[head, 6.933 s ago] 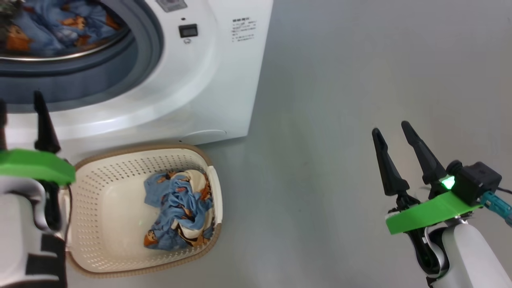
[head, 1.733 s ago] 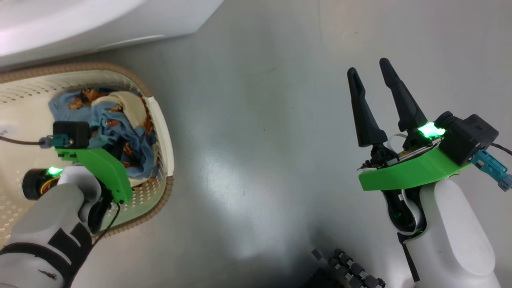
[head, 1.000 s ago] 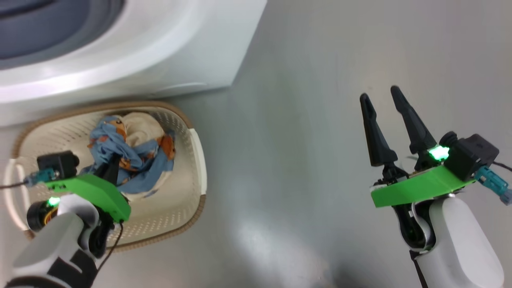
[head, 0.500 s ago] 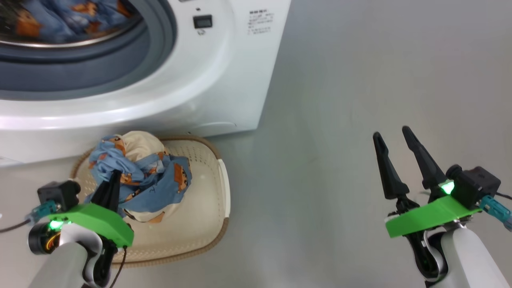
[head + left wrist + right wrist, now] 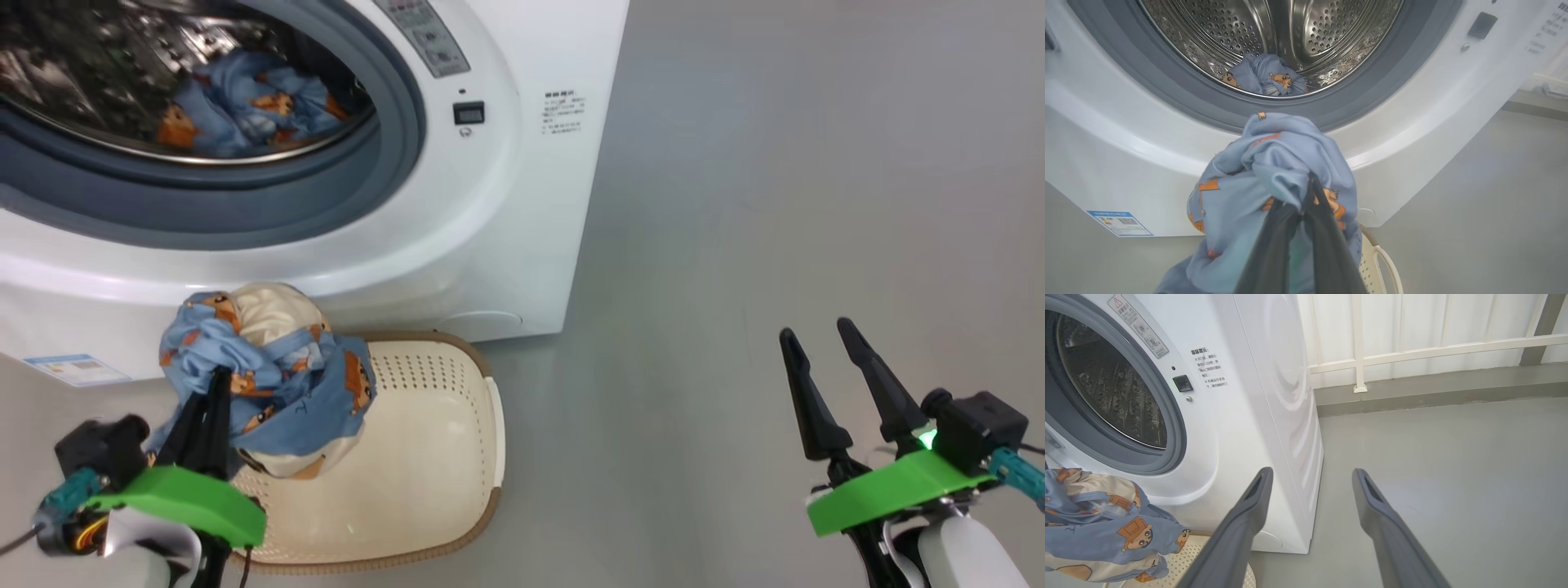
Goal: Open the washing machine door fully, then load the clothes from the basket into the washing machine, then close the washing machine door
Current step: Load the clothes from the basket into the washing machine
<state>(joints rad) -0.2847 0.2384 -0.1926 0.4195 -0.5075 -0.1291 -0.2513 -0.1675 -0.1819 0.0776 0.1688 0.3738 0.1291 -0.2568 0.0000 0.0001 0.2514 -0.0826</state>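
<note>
The left gripper (image 5: pixel 214 392) is clamped on the clothes (image 5: pixel 277 384), holding the bundle above the basket (image 5: pixel 433 465). The right gripper (image 5: pixel 816 335) stands spread wide and empty over the floor (image 5: pixel 735 204). Behind, the washer (image 5: pixel 506 204) gapes open with another printed piece (image 5: pixel 237 106) in its drum (image 5: pixel 1331 32).

Head looks down; wrists face shared washing machine (image 5: pixel 506 204) (left nearer).
</note>
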